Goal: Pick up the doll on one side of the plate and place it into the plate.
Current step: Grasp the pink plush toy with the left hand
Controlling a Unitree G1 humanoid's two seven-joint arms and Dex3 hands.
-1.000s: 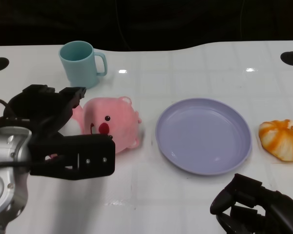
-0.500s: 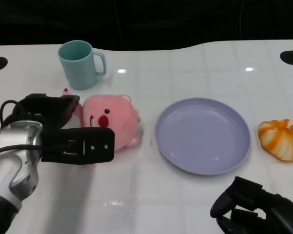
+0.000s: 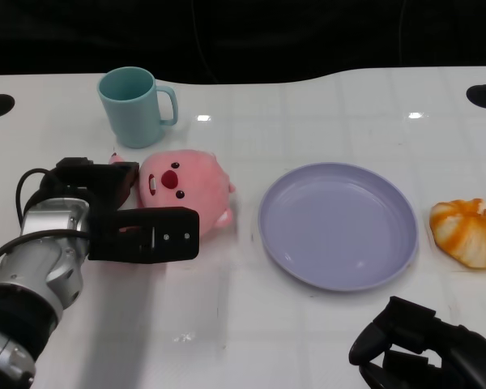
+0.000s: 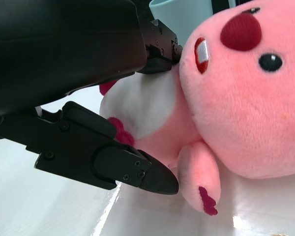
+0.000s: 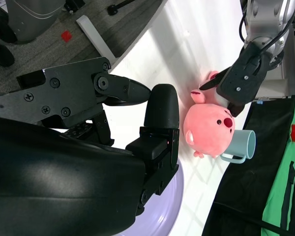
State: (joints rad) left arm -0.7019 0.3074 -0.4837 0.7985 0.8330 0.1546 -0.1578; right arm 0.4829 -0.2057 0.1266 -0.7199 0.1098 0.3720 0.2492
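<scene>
My left forearm (image 3: 36,279) is a rounded, brushed-silver cylinder with a darker ribbed band toward its near end, and a thin black cable loops out from its side up to the wrist. The left hand (image 3: 117,219) on it is matte black and blocky, its flat finger segments (image 4: 108,160) dotted with small recessed screws and ending in smooth rounded tips. My right hand (image 3: 425,348) is the same matte black, a glossy rounded shell with angular, screw-studded fingers (image 5: 113,88), one capped by a soft-looking oval pad.
</scene>
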